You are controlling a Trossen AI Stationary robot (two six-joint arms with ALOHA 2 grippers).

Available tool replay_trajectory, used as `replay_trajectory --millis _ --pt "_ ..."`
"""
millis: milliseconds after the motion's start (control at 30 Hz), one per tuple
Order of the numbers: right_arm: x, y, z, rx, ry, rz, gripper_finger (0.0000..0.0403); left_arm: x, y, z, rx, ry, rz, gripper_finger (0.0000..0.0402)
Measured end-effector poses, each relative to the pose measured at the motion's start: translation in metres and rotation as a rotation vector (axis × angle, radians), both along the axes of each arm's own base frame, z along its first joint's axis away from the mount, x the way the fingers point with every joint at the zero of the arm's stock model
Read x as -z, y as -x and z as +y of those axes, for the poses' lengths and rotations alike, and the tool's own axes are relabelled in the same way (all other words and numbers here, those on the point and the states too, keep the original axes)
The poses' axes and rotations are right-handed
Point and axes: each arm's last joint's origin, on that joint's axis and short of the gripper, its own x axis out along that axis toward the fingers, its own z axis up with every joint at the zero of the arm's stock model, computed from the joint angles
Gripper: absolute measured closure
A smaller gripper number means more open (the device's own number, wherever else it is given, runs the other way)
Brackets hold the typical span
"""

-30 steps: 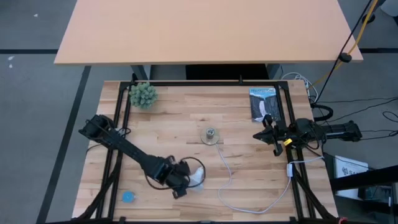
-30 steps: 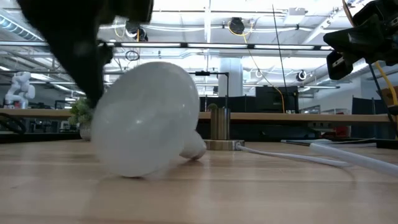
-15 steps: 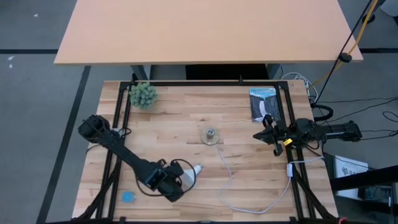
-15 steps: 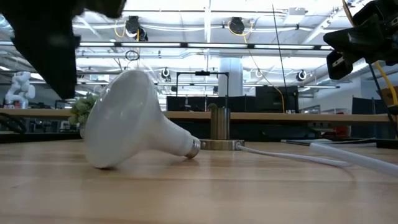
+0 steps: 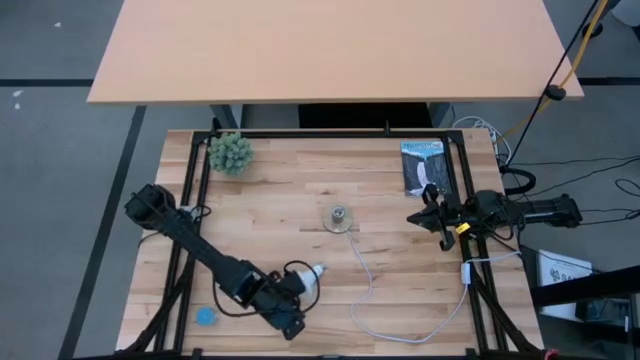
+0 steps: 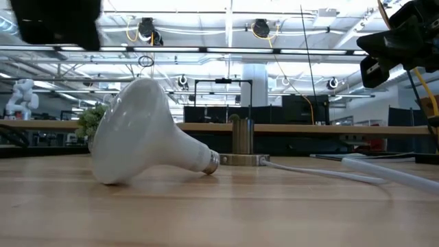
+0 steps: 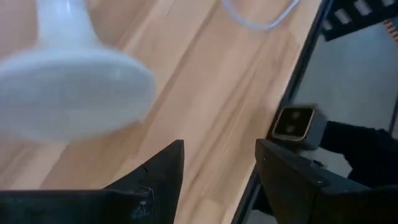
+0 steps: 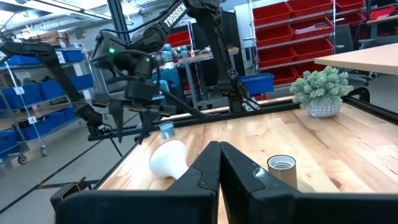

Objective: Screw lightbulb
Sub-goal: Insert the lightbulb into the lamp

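We are at the pickup step. The lightbulb lies on its side on the table, loose, well short of the socket. Our left gripper hangs just beside its dome, fingers apart and empty. Our right gripper waits at the table's right edge, fingers together. Next, we judge, the 2 left fingers must close around the bulb.

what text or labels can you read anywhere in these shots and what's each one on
"TROSSEN": white letters on the left arm, in the right wrist view.
Book near the table's far right corner: cover print too small to read.
Lightbulb, socket, red bins: no readable text.
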Motion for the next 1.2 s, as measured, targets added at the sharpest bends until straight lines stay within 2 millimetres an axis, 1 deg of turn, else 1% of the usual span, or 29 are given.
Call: replay_trajectory --millis 200,300,400,500,633,767,933,1100,1200 --pt "0.0 0.0 0.0 0.0 0.0 0.0 0.0403 0.001 -0.017 0.026 -0.046 -0.05 -0.015 0.02" --pt "0.0 0.0 0.0 0.0 0.0 0.001 0.0403 0.003 -0.021 0.036 -0.037 -0.011 0.036 0.02" --pt "0.0 0.0 0.0 0.0 0.0 0.001 0.0403 0.007 -0.02 0.046 -0.048 -0.023 0.118 0.02" --pt "0.0 0.0 0.0 0.0 0.0 0.001 0.0403 0.012 -0.017 0.051 -0.055 -0.05 0.175 0.02" --pt "0.0 0.0 0.0 0.0 0.0 0.0 0.0403 0.013 -0.012 0.052 -0.049 -0.064 0.221 0.02" --pt "0.0 0.0 0.0 0.0 0.0 0.0 0.0403 0.013 -0.012 0.051 -0.06 -0.06 0.22 0.02" --pt "0.0 0.0 0.0 0.0 0.0 0.001 0.0403 0.013 -0.012 0.053 -0.149 -0.076 0.21 0.02" --pt "0.0 0.0 0.0 0.0 0.0 0.0 0.0403 0.013 -0.016 0.063 -0.184 -0.109 0.199 0.02" --pt "0.0 0.0 0.0 0.0 0.0 0.0 0.0403 0.013 -0.02 0.071 -0.197 -0.164 0.175 0.02"
